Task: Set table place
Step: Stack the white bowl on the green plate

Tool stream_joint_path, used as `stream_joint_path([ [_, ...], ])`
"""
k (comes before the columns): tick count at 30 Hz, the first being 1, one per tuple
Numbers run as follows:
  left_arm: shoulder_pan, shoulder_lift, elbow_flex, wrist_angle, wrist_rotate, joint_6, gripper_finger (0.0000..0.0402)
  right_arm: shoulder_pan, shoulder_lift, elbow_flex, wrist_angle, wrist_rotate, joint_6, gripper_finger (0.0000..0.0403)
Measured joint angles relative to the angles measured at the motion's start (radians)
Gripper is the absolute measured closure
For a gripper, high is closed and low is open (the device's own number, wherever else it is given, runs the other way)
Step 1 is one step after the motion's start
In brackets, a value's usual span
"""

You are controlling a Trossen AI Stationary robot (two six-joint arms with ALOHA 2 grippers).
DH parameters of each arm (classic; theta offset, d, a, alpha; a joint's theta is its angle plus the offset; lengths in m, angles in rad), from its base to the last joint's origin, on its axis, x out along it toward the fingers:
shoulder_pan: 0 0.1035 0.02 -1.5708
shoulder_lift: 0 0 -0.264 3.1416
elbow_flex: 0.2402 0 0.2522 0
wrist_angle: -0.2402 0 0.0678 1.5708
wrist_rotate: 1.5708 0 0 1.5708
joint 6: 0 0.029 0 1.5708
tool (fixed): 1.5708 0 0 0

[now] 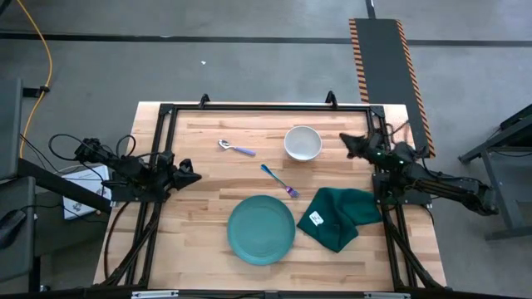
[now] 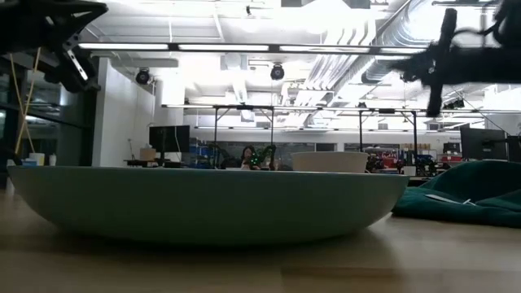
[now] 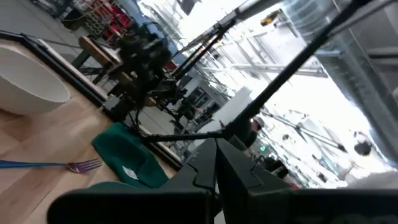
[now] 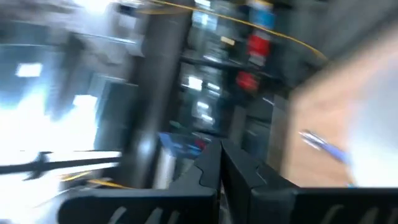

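Observation:
On the pale wooden table (image 1: 208,141) a teal plate (image 1: 261,229) lies near the front middle; it fills the low view (image 2: 203,203). A white bowl (image 1: 302,142) stands at the far right, and also shows in the left wrist view (image 3: 28,78). A spoon with a blue-purple handle (image 1: 236,148) lies far left of the bowl. A fork with a blue-purple handle (image 1: 280,180) lies between bowl and plate. My left gripper (image 1: 194,176) is shut and empty at the left edge. My right gripper (image 1: 344,141) is shut and empty, just right of the bowl.
A dark green cloth (image 1: 341,216) with a white tag lies crumpled right of the plate. A black metal frame (image 1: 266,106) edges the table. Bare wood lies left of the plate and along the near edge.

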Motion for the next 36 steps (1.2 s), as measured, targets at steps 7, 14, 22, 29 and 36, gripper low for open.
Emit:
stream_joint_path([
  [7, 0.000, 0.000, 0.000, -0.006, -0.077, -0.001, 0.0401, 0.001, 0.010, 0.149, 0.009, -0.048, -0.337, 0.0403],
  [14, 0.000, 0.000, 0.000, -0.011, -0.167, 0.000, 0.0401, 0.001, 0.206, 0.533, -0.644, -0.111, -0.617, 0.0403],
  [22, 0.000, 0.000, 0.000, -0.011, -0.201, 0.000, 0.0401, 0.001, 0.543, 0.848, -0.879, -0.132, -0.807, 0.0403],
  [29, 0.000, 0.000, 0.000, -0.011, -0.201, 0.000, 0.0401, 0.008, 0.810, 1.024, -1.124, -0.150, -0.878, 0.0403],
  [36, 0.000, 0.000, 0.000, -0.013, -0.201, 0.000, 0.0401, 0.042, 1.048, 1.163, -1.276, -0.150, -1.071, 0.0400],
])
